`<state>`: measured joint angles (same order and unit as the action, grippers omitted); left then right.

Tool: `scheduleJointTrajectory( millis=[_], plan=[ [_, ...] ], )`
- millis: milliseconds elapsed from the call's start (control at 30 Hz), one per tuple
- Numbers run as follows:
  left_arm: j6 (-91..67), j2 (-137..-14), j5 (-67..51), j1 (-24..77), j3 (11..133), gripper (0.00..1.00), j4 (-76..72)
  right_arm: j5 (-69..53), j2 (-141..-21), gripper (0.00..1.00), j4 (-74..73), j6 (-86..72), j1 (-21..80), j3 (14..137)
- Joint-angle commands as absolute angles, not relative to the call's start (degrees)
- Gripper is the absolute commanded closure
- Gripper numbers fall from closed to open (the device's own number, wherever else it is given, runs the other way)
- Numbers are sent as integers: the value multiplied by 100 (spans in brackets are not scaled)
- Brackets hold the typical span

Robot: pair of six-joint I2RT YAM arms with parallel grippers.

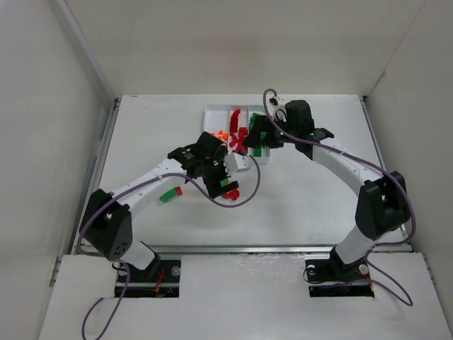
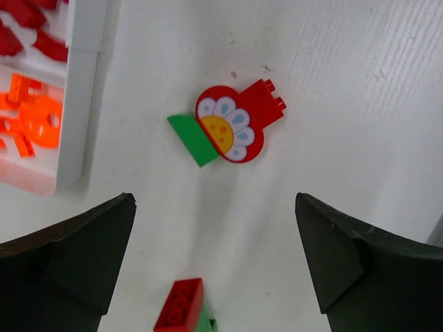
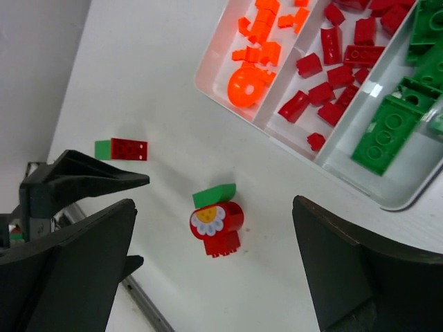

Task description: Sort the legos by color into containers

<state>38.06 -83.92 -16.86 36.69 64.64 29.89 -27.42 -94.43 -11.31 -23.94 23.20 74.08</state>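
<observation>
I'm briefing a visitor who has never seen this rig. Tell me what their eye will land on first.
A red flower-printed lego lies on the table, touching a green wedge, outside the white tray. The tray's three compartments hold orange, red and green bricks, one colour each. A red brick with a green piece beside it lies apart.

White table (image 1: 318, 212), pale enclosure walls (image 1: 35, 106); metal rail along near edge (image 1: 241, 248)
</observation>
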Motion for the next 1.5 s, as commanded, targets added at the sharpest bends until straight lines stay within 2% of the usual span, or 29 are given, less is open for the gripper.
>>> scheduleJointTrajectory(
  millis=[0,333,567,767,933,967,1067,1100,1200,1267,1300,1467],
  plan=[
    [4638,-8621,-1846,3858,6425,0,2576,-2399,-9080,0,-1424,-1820,2294,7488],
    [7564,-9544,-1530,4455,6592,0,2628,-2461,-9027,0,-1556,-1591,2241,7313],
    [8156,-9878,-1222,4702,6293,0,2347,-2514,-8974,0,-1556,-1538,2188,7207],
    [8596,-10045,-800,4702,6012,8,2347,-2566,-8921,0,-1556,-1485,2136,7154],
    [8657,-10151,-800,4702,5960,26,2321,-2619,-8921,0,-1556,-1485,2083,7154],
    [8657,-10151,-748,4702,5959,38,2320,-2619,-8921,0,-1556,-1485,2083,7154],
    [8604,-10151,-747,4702,5959,55,2224,-2619,-8921,0,-1556,-1485,2083,7154],
    [8604,-10151,-686,4702,5959,64,2224,-2619,-8921,0,-1503,-1485,2083,7154],
    [8481,-10151,-686,4702,5959,80,2276,-2619,-8868,0,-1503,-1485,2083,7102],
    [8315,-10151,-686,4702,6011,96,2329,-2619,-8815,0,-1503,-1485,2083,7102],
    [8106,-10151,-738,4702,6081,100,2329,-2619,-8815,0,-1503,-1485,2083,7102],
    [6825,-9933,-1246,4501,6696,100,2618,-2383,-8684,0,-1669,-1380,1978,7102]
  ],
)
